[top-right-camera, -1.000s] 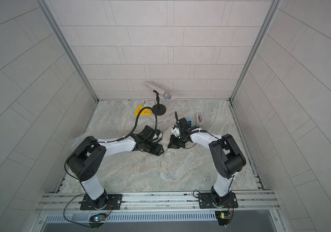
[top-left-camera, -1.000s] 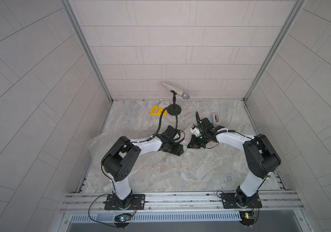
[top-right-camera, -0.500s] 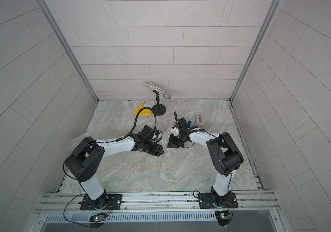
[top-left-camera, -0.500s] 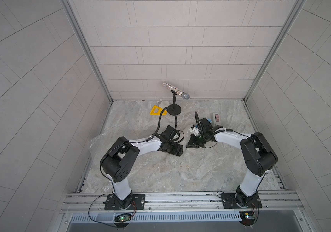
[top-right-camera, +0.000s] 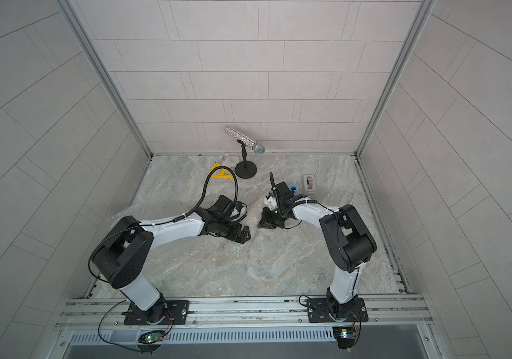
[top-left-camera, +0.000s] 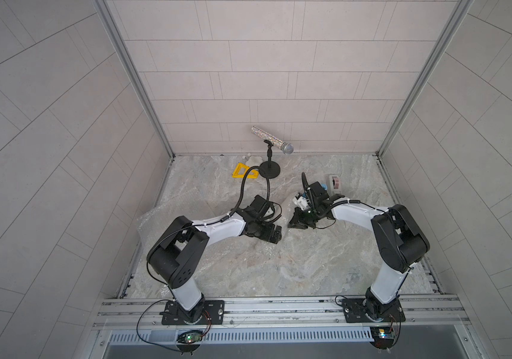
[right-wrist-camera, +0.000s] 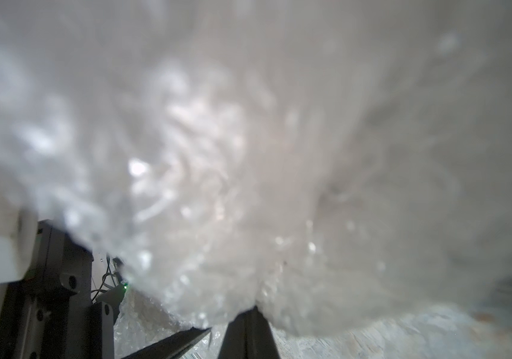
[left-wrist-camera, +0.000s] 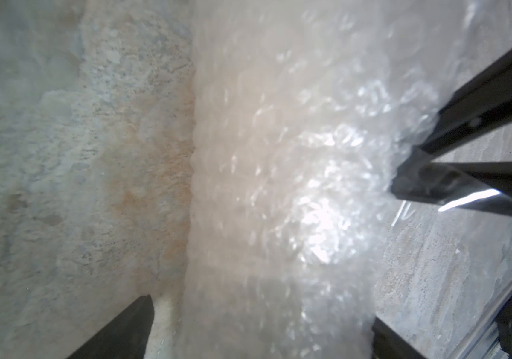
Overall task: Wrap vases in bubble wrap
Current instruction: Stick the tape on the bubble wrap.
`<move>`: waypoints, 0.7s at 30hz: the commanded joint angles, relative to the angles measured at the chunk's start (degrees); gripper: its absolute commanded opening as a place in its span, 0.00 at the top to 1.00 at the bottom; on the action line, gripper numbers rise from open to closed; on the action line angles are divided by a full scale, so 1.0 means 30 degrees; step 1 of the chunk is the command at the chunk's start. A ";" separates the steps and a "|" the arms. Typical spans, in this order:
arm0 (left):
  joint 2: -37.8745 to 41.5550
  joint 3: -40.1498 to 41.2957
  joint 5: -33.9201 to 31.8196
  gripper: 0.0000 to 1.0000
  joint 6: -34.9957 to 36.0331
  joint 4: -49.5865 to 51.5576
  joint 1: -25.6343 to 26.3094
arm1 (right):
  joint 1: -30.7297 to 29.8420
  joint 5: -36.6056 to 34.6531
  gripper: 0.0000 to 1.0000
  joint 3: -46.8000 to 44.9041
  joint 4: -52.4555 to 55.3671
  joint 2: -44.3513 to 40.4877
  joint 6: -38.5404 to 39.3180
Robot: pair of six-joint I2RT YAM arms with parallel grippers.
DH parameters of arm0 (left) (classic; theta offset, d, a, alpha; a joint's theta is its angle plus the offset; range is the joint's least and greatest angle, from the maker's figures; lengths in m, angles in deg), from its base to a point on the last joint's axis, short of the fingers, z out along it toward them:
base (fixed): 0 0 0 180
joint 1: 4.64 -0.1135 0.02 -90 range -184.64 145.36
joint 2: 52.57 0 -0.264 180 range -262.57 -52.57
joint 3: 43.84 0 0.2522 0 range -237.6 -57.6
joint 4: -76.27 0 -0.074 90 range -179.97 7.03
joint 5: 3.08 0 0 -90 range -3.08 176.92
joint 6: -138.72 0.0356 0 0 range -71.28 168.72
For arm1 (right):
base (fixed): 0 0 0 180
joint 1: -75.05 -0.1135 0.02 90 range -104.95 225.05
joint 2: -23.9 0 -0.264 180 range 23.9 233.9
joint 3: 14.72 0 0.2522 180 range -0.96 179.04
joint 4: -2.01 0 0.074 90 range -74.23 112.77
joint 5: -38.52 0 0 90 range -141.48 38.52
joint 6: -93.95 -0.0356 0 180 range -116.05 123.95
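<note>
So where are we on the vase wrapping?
Done: white vase looks rolled in bubble wrap. In hand: right hand pinches the wrap's end; left hand open, straddling the roll. Left: blue vase unwrapped, near the tape dispenser.

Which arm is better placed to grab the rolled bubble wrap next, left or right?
Probably left. The left gripper is open with a finger on each side of the bubble wrap roll; the right gripper is shut, pinching its end.
</note>
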 commanded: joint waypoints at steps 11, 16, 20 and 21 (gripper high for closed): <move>0.1824 0.0079 -0.0428 0.00 0.1583 -0.2293 0.1080 | 0.0063 -0.0026 1.00 0.0099 -0.0197 -0.0002 -0.0202; 0.1607 0.0019 -0.1389 0.00 0.2266 -0.2944 0.1364 | 0.0087 -0.0051 1.00 0.0102 -0.0171 -0.0007 -0.0202; 0.1198 -0.0299 -0.2015 0.00 0.2973 -0.3196 0.1608 | 0.0056 -0.0098 1.00 0.0132 -0.0104 -0.0016 -0.0202; 0.1138 -0.0325 -0.2137 0.00 0.2987 -0.3411 0.1681 | 0.0071 -0.0101 1.00 0.0147 -0.0109 -0.0002 -0.0202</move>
